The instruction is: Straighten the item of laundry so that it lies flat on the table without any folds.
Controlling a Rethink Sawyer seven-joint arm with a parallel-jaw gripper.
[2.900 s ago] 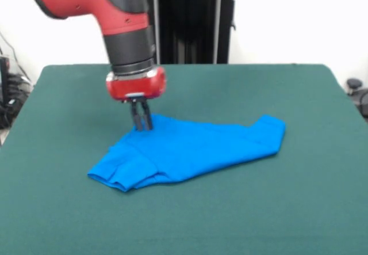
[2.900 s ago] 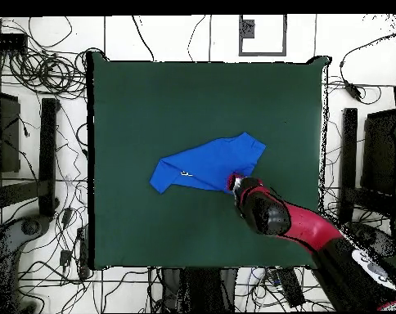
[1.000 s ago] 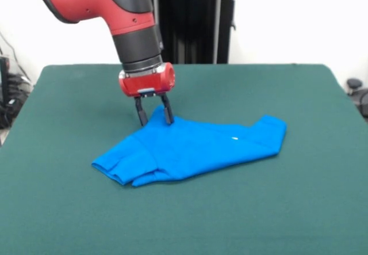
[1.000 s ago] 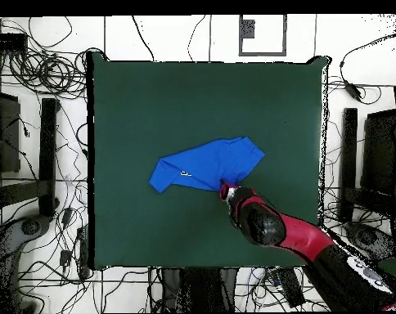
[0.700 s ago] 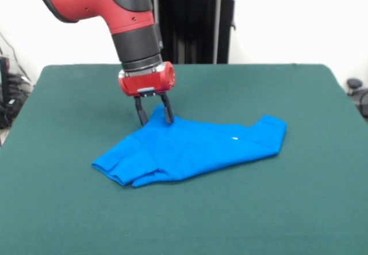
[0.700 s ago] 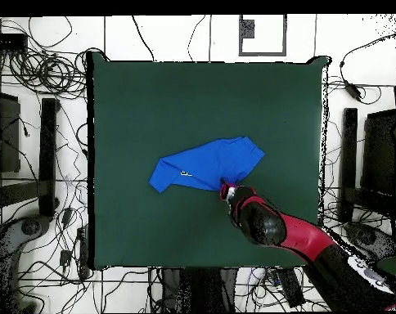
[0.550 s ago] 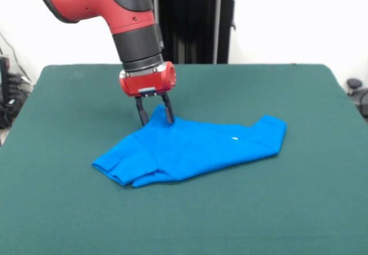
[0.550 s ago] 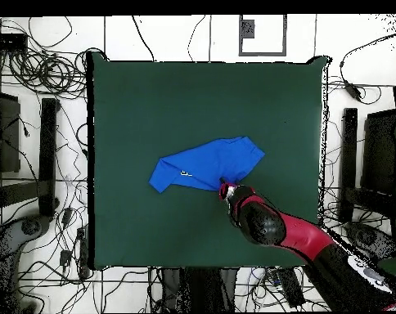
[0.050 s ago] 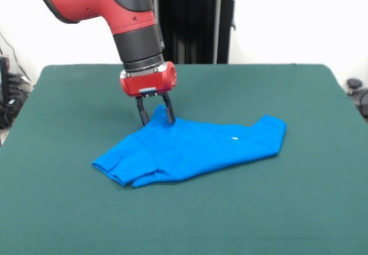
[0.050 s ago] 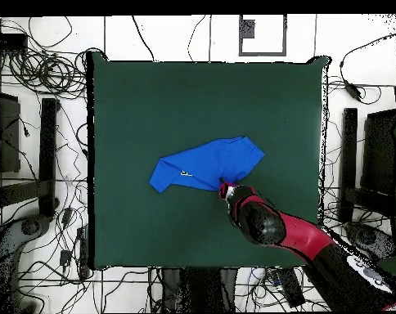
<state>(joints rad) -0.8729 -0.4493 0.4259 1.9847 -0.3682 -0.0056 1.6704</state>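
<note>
At shirt [image 9: 195,145] far edge: claw [image 9: 156,117] spread.

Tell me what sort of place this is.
Most likely a robotics lab: a red and black arm with a gripper works a blue T-shirt on a green-clothed table, with cables strewn over the floor around it.

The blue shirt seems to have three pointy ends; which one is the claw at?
The raised far peak of the blue shirt, poking up between the open gripper's fingers. The other two ends lie flat on the table, away from it.
</note>
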